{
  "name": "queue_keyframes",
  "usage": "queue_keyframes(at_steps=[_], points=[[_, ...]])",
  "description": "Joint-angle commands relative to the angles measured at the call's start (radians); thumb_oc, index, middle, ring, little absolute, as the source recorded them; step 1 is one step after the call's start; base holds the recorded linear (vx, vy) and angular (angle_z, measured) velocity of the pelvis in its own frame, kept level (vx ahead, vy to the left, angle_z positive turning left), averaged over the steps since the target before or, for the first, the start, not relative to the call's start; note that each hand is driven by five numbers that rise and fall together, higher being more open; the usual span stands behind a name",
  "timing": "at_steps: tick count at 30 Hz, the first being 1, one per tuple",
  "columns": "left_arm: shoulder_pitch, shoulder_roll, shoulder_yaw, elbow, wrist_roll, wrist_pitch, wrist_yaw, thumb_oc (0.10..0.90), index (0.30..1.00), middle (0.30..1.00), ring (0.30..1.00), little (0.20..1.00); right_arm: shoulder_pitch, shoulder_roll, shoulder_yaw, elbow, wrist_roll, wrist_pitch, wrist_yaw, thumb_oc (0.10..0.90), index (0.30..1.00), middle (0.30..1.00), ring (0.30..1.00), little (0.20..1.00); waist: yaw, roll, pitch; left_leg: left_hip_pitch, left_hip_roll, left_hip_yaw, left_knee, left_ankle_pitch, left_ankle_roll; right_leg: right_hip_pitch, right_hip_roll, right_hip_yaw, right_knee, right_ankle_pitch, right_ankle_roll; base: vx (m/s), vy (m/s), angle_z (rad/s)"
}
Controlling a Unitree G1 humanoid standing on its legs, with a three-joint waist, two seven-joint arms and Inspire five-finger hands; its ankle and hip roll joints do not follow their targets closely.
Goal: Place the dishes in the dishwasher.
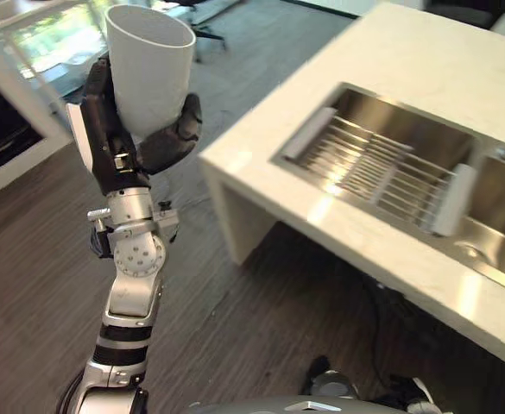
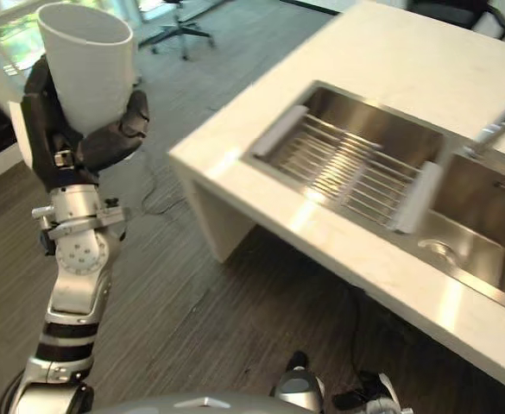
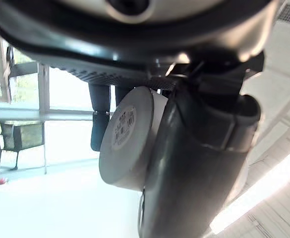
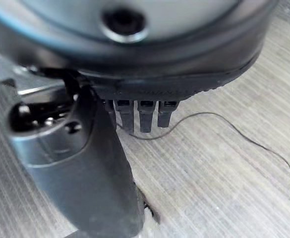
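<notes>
We find the left hand (image 1: 118,129) wrapped around the white cup (image 1: 151,65), upright with mouth up, well left of the sink (image 1: 390,164); the right hand (image 4: 135,111) hangs relaxed, empty.

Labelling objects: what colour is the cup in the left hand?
White cup, clearest in the left eye view, held by the left hand.

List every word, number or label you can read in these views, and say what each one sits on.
No text here is readable.
Round white sticker on the base of the white cup: it carries a barcode and small print, too small and blurred to read.
The left hand holds the cup upright, fingers curled round it; no marking shows on the cup's wall.
Counter, sink and right hand: no lettering visible.
</notes>
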Motion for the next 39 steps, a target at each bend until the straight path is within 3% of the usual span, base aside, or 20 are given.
queue_keyframes(at_steps=[1, 2, 4, 6, 7, 8, 9, 10, 11, 12, 14, 15, 16, 17, 18, 23, 33, 39], points=[[0.057, 0.119, 0.138, -0.168, 0.047, -0.090, 0.029, 0.400, 0.300, 0.300, 0.300, 0.300, -0.085, 0.099, 0.057, 0.010, 0.030, -0.023, -0.035, 0.800, 0.900, 0.900, 0.900, 0.900, 0.087, -0.052, -0.094, 0.088, -0.025, -0.124, -0.147, -0.076, -0.012, -0.074, -0.050, 0.063, -0.122, 0.068, 0.116, -0.13, 0.452, 2.04], [0.055, 0.119, 0.137, -0.169, 0.045, -0.090, 0.027, 0.400, 0.300, 0.300, 0.300, 0.300, -0.087, 0.100, 0.054, 0.011, 0.030, -0.022, -0.036, 0.800, 0.900, 0.900, 0.900, 0.900, 0.085, -0.059, -0.093, 0.085, -0.039, -0.129, -0.146, -0.085, -0.002, -0.073, -0.065, 0.061, -0.124, 0.079, 0.126, -0.09, 0.475, 1.34], [0.053, 0.117, 0.130, -0.164, 0.037, -0.088, 0.016, 0.400, 0.300, 0.300, 0.300, 0.300, -0.103, 0.120, 0.080, -0.006, 0.015, -0.017, -0.032, 0.800, 0.900, 0.900, 0.900, 0.900, 0.115, -0.080, -0.071, 0.035, -0.123, -0.193, -0.151, -0.130, 0.047, -0.049, -0.121, 0.057, -0.112, 0.119, 0.148, 0.00, 0.357, 1.08], [0.064, 0.113, 0.118, -0.180, 0.030, -0.088, -0.003, 0.400, 0.300, 0.300, 0.300, 0.300, -0.100, 0.145, 0.091, -0.033, 0.016, -0.020, -0.023, 0.800, 0.900, 0.900, 0.900, 0.900, 0.142, -0.089, -0.057, 0.007, -0.166, -0.233, -0.158, -0.159, 0.075, -0.026, -0.147, 0.075, -0.088, 0.127, 0.156, 0.15, 0.388, 0.88], [0.081, 0.126, 0.087, -0.190, 0.010, -0.099, -0.021, 0.400, 0.300, 0.300, 0.300, 0.300, -0.115, 0.154, 0.099, -0.017, 0.006, -0.010, -0.019, 0.800, 0.900, 0.900, 0.900, 0.900, 0.120, -0.101, -0.037, -0.006, -0.208, -0.284, -0.164, -0.160, 0.099, -0.056, -0.123, 0.228, -0.056, 0.115, 0.142, 0.15, 0.293, 0.96], [0.081, 0.128, 0.088, -0.189, 0.009, -0.100, -0.021, 0.400, 0.300, 0.300, 0.300, 0.300, -0.117, 0.156, 0.099, -0.015, 0.006, -0.010, -0.020, 0.800, 0.900, 0.900, 0.900, 0.900, 0.122, -0.105, -0.038, -0.008, -0.212, -0.282, -0.164, -0.159, 0.101, -0.064, -0.128, 0.234, -0.050, 0.113, 0.142, 0.17, 0.303, 1.36], [0.069, 0.128, 0.060, -0.195, -0.020, -0.109, -0.036, 0.400, 0.300, 0.300, 0.300, 0.300, -0.125, 0.143, 0.106, 0.000, -0.012, -0.005, -0.029, 0.800, 0.900, 0.900, 0.900, 0.900, 0.111, -0.106, -0.030, -0.012, -0.223, -0.316, -0.164, -0.158, 0.109, -0.089, -0.087, 0.358, -0.032, 0.080, 0.141, 0.06, 0.112, 1.40], [0.069, 0.128, 0.060, -0.195, -0.020, -0.109, -0.037, 0.400, 0.300, 0.300, 0.300, 0.300, -0.125, 0.143, 0.106, 0.001, -0.012, -0.005, -0.029, 0.800, 0.900, 0.900, 0.900, 0.900, 0.113, -0.106, -0.030, -0.012, -0.223, -0.314, -0.164, -0.159, 0.109, -0.092, -0.087, 0.360, -0.030, 0.079, 0.141, 0.19, 0.310, 1.58], [0.049, 0.123, 0.009, -0.194, -0.046, -0.116, -0.062, 0.400, 0.300, 0.300, 0.300, 0.300, -0.122, 0.136, 0.098, 0.003, 0.007, -0.010, -0.035, 0.800, 0.900, 0.900, 0.900, 0.900, 0.086, -0.101, -0.021, -0.028, -0.248, -0.402, -0.164, -0.149, 0.125, -0.109, 0.024, 0.558, -0.016, -0.019, 0.127, 0.22, 0.317, 1.40], [0.032, 0.131, -0.016, -0.181, -0.041, -0.111, -0.065, 0.400, 0.300, 0.300, 0.300, 0.300, -0.116, 0.140, 0.102, 0.004, 0.020, -0.009, -0.028, 0.800, 0.900, 0.900, 0.900, 0.900, 0.076, -0.099, -0.020, -0.030, -0.262, -0.447, -0.164, -0.153, 0.136, -0.112, 0.092, 0.622, -0.018, -0.069, 0.110, 0.22, 0.372, 1.66], [-0.018, 0.135, -0.051, -0.151, -0.039, -0.105, -0.068, 0.400, 0.300, 0.300, 0.300, 0.300, -0.108, 0.136, 0.115, -0.007, 0.045, -0.023, -0.024, 0.800, 0.900, 0.900, 0.900, 0.900, 0.057, -0.106, -0.022, -0.059, -0.292, -0.540, -0.164, -0.142, 0.148, -0.121, 0.177, 0.706, -0.036, -0.109, 0.088, 0.17, 0.158, 1.97], [-0.031, 0.132, -0.063, -0.139, -0.038, -0.103, -0.070, 0.400, 0.300, 0.300, 0.300, 0.300, -0.104, 0.139, 0.126, -0.010, 0.046, -0.022, -0.022, 0.800, 0.900, 0.900, 0.900, 0.900, 0.063, -0.111, -0.020, -0.063, -0.300, -0.563, -0.164, -0.139, 0.149, -0.124, 0.190, 0.709, -0.045, -0.103, 0.083, 0.22, 0.007, 1.97], [-0.040, 0.144, -0.057, -0.132, -0.031, -0.099, -0.066, 0.400, 0.300, 0.300, 0.300, 0.300, -0.095, 0.144, 0.127, -0.034, 0.059, -0.025, -0.028, 0.800, 0.900, 0.900, 0.900, 0.900, 0.085, -0.126, -0.014, -0.069, -0.302, -0.600, -0.164, -0.127, 0.145, -0.106, 0.184, 0.635, -0.071, -0.086, 0.081, 0.13, -0.030, 1.19], [-0.040, 0.144, -0.057, -0.132, -0.031, -0.099, -0.066, 0.400, 0.300, 0.300, 0.300, 0.300, -0.095, 0.144, 0.127, -0.034, 0.059, -0.025, -0.028, 0.800, 0.900, 0.900, 0.900, 0.900, 0.085, -0.126, -0.014, -0.069, -0.302, -0.600, -0.164, -0.127, 0.145, -0.106, 0.184, 0.635, -0.071, -0.086, 0.081, 0.12, -0.087, 1.53], [-0.029, 0.134, -0.049, -0.132, -0.037, -0.095, -0.066, 0.400, 0.300, 0.300, 0.300, 0.300, -0.103, 0.148, 0.128, -0.023, 0.062, -0.023, -0.036, 0.800, 0.900, 0.900, 0.900, 0.900, 0.116, -0.143, -0.021, -0.075, -0.306, -0.629, -0.164, -0.120, 0.141, -0.065, 0.163, 0.570, -0.092, -0.074, 0.087, 0.05, -0.040, 1.11], [0.050, 0.107, -0.008, -0.164, -0.053, -0.086, -0.073, 0.400, 0.300, 0.300, 0.300, 0.300, -0.138, 0.151, 0.134, 0.017, 0.047, -0.014, -0.054, 0.800, 0.900, 0.900, 0.900, 0.900, 0.167, -0.160, -0.055, -0.068, -0.302, -0.638, -0.164, -0.126, 0.134, 0.018, 0.151, 0.504, -0.167, -0.071, 0.088, 0.10, -0.039, 0.61], [0.127, 0.099, 0.018, -0.191, -0.019, -0.071, -0.066, 0.400, 0.300, 0.300, 0.300, 0.300, -0.153, 0.164, 0.187, -0.006, 0.003, -0.013, -0.053, 0.800, 0.900, 0.900, 0.900, 0.900, 0.160, -0.157, -0.070, -0.020, -0.288, -0.582, -0.164, -0.132, 0.136, 0.027, 0.157, 0.564, -0.175, -0.076, 0.073, 0.01, -0.010, -0.19], [0.133, 0.114, 0.010, -0.195, -0.003, -0.067, -0.078, 0.400, 0.300, 0.300, 0.300, 0.300, -0.122, 0.165, 0.174, 0.035, 0.003, -0.005, -0.035, 0.800, 0.900, 0.900, 0.900, 0.900, 0.120, -0.147, -0.079, 0.000, -0.287, -0.553, -0.164, -0.143, 0.140, 0.027, 0.160, 0.594, -0.175, -0.081, 0.069, 0.01, 0.005, -0.28]])
